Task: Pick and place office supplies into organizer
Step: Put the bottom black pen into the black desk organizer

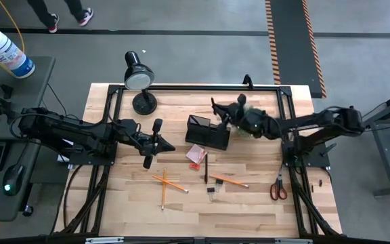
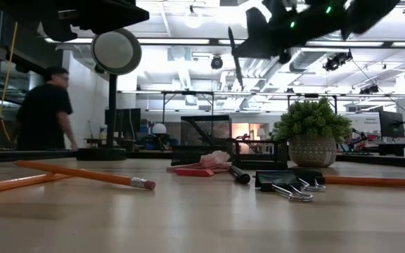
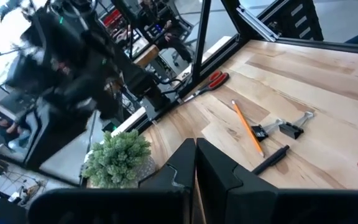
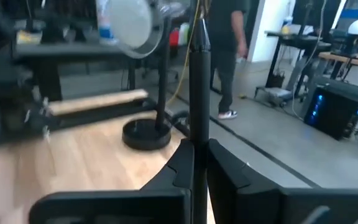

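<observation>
Right pincer (image 1: 217, 108), clamped on an upright pen (image 4: 199, 74), hovers at one o'clock of the organizer (image 1: 207, 132); left pincer (image 1: 156, 144) shut, empty.

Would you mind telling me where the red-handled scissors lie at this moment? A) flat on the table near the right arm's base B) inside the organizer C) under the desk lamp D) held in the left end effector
A: the high view shows the red-handled scissors lying flat on the table by the right arm's base, well apart from the organizer.
</observation>
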Tool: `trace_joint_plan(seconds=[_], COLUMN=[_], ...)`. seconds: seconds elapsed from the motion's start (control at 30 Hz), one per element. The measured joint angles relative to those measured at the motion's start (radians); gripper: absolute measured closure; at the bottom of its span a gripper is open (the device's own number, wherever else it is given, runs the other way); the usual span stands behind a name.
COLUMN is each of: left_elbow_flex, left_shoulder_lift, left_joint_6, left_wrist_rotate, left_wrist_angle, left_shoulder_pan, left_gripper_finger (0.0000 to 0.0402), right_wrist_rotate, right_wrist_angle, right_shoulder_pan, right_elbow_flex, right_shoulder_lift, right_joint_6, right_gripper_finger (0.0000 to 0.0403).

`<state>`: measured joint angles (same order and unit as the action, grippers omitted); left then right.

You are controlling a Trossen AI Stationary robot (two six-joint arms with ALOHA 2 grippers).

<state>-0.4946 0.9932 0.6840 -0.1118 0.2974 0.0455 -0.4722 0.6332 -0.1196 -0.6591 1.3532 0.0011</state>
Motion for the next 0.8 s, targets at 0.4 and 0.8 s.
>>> trace_joint_plan(seconds=[0.4,0.8], left_elbow_flex=[0.0,0.0], left_shoulder_lift=[0.0,0.0], left_joint_6=[-0.005,-0.041], left_wrist_rotate=[0.0,-0.004], left_wrist_angle=[0.008,-0.005], left_shoulder_pan=[0.0,0.0], left_gripper_finger=[0.0399,0.0399], right_wrist_rotate=[0.211,0.23], right_wrist_angle=[-0.011,-0.216], right_shoulder_pan=[-0.084,-0.084], right_elbow_flex=[-0.162,-0.331], right_shoulder_lift=[0.266,0.428], right_joint_6=[0.065,0.105], right_gripper_finger=[0.039,0.0376])
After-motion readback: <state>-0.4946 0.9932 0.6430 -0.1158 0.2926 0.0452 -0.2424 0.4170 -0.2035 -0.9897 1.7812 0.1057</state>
